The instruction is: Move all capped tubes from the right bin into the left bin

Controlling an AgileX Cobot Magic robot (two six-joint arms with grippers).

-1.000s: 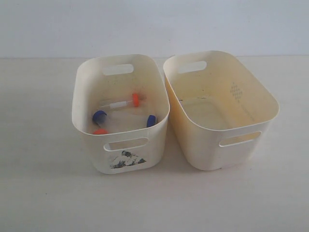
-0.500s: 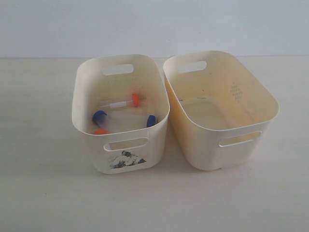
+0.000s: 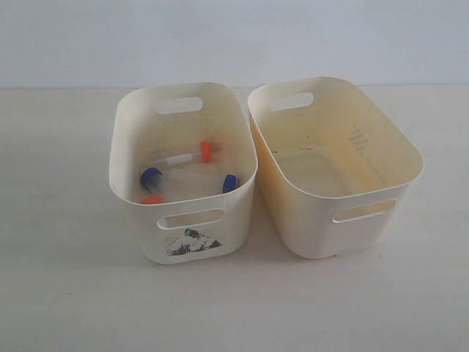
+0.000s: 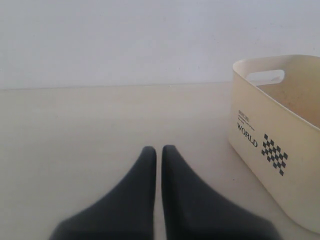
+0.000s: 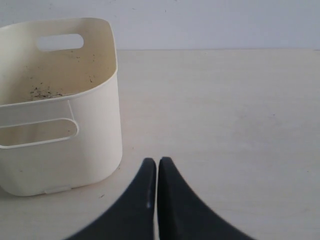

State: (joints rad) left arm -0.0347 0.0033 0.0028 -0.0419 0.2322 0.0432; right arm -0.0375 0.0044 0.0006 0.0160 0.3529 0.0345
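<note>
left bin (image 3: 139, 220): pale cream tub on the left part of the bench (image 3: 73, 301), with a torn black-and-white sticker (image 3: 192, 242) under the near handle slot.
right bin (image 3: 308, 227): yellower tub just beside the left bin, with a dotted diamond mark (image 3: 357, 138) on its inside wall and a few dark specks on its floor.
capped tubes (image 3: 179, 158): all four down inside the left bin, on its floor.
orange-capped tube (image 3: 192, 155): lying flat near the middle of the left bin, clear body to the left and cap to the right.
blue cap (image 3: 151, 176): low at the left side of the left bin.
second orange cap (image 3: 152, 199): just in front of the blue cap, half hidden behind the near rim.
second blue cap (image 3: 230, 182): at the right side of the left bin, close to the wall.
left gripper (image 4: 156, 150): two black fingers pressed close, only a thin line between them, nothing held, low over bare bench, not seen in the exterior view.
cream bin (image 4: 280, 180): ahead of the left gripper and off to one side, apart from it, with the word "world" and a checker mark in black; hard to say which of the two bins.
right gripper (image 5: 157, 162): fingers pressed close the same way, nothing held, over bare bench.
right bin in the right wrist view (image 5: 95, 150): near the right gripper but not touching, dark specks inside.
</note>
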